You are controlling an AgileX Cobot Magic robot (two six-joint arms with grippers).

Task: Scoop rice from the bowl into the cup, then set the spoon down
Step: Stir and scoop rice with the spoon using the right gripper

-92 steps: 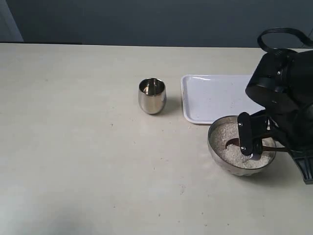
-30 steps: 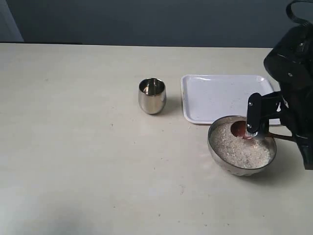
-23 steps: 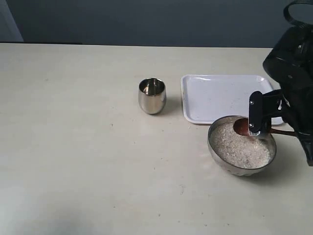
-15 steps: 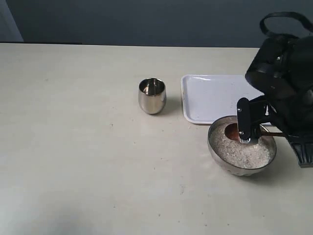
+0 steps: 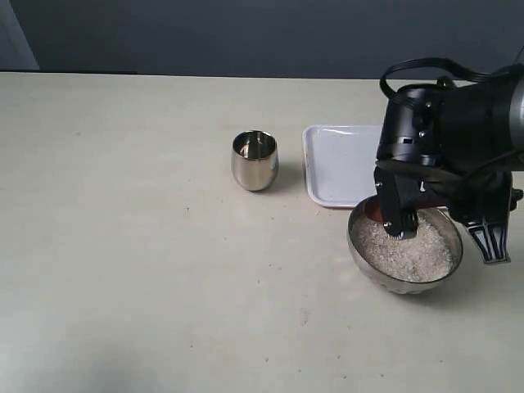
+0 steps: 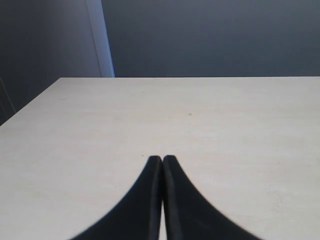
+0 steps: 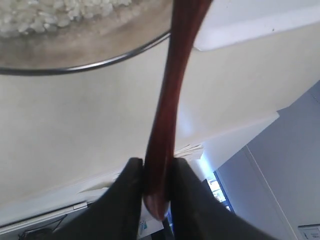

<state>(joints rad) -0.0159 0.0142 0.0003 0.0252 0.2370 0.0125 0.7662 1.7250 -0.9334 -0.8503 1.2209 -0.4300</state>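
Observation:
The steel bowl [image 5: 405, 274] stands at the right front, filled with white rice [image 5: 413, 250]. My right gripper [image 5: 399, 223] hangs over the bowl's back-left part, shut on the dark wooden spoon [image 7: 170, 100]. In the right wrist view the handle runs from between the fingers [image 7: 127, 195] up past the bowl's rim [image 7: 90, 62], with rice [image 7: 45, 15] beyond. The spoon's head [image 5: 374, 211] shows as a reddish patch at the bowl's left rim, mostly hidden by the gripper. The small steel cup [image 5: 255, 160] stands apart to the left. My left gripper [image 6: 162, 159] is shut over bare table.
A white tray [image 5: 340, 164] lies flat behind the bowl, between bowl and cup, partly covered by my right arm [image 5: 458, 139]. The beige table [image 5: 123, 246] stretches to the left and front. A dark wall backs the table.
My right arm has swung left over the bowl and tray. The spoon's head has moved from the bowl's back toward its left rim, and the gripper now covers most of it.

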